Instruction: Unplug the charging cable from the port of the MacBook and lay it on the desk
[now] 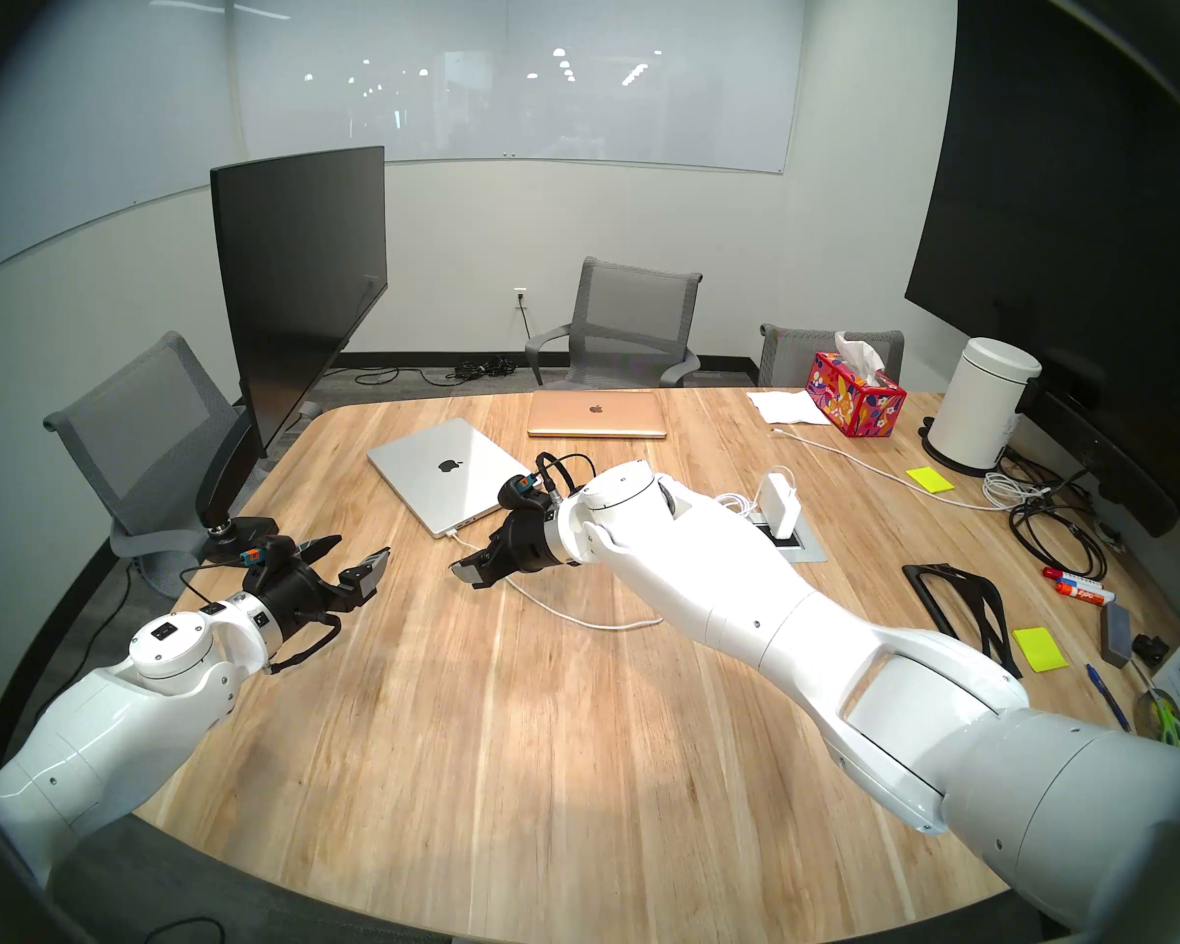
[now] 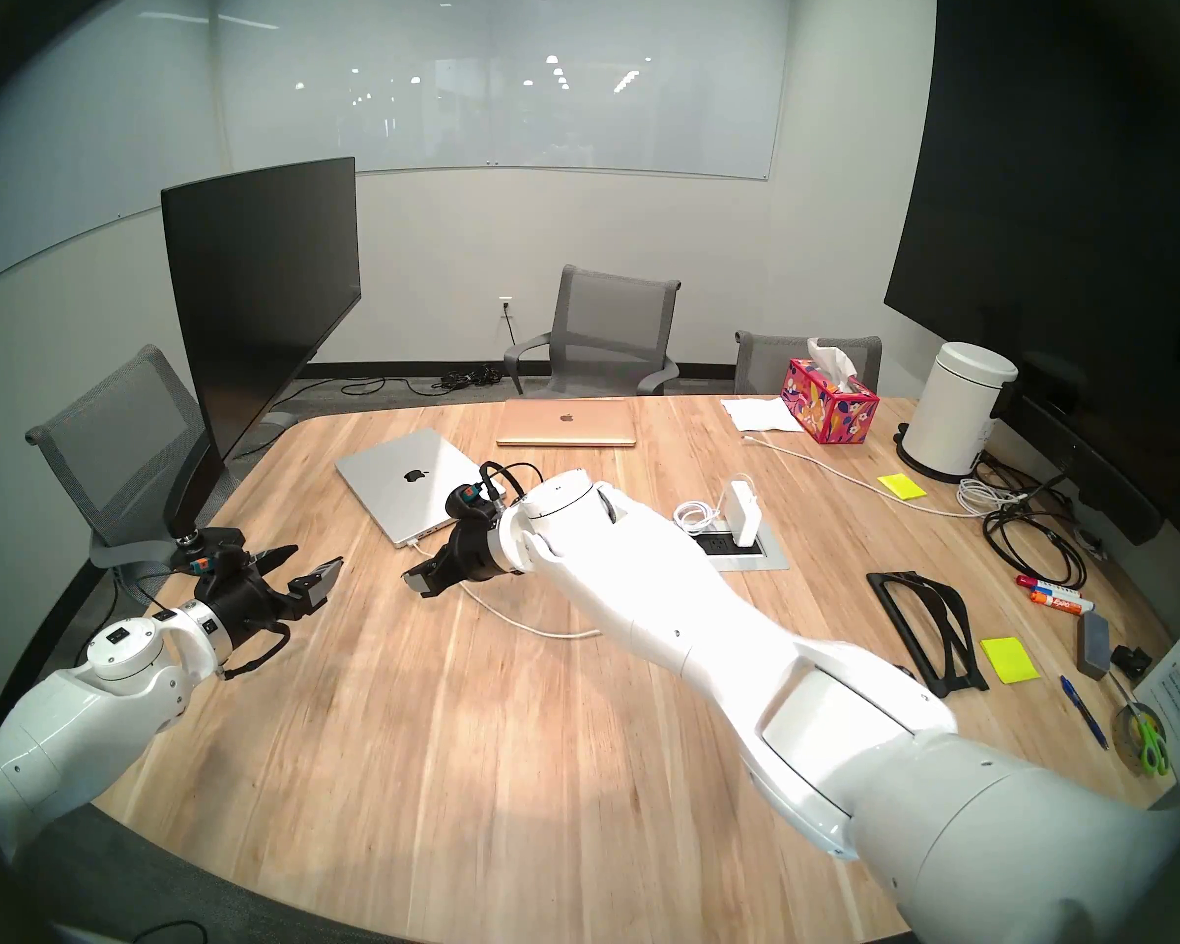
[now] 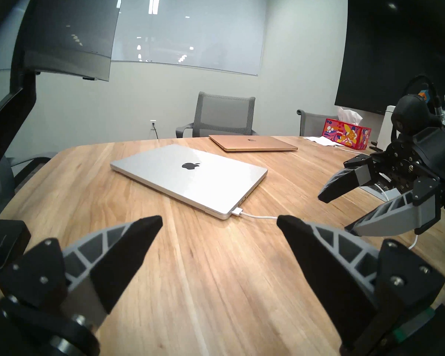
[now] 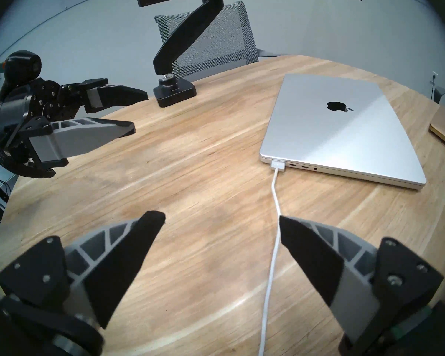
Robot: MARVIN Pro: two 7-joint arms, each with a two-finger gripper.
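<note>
Wood-grain desk bears MacBook, charging cable plugged in.

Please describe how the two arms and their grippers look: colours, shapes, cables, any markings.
Both arms are glossy white, rounded shells with small dark screws. Each ends in a black wrist block. The left gripper and right gripper have two tapered grey ribbed fingers with black pads. Thin black cables loop at each wrist, with orange-and-teal connectors.
</note>
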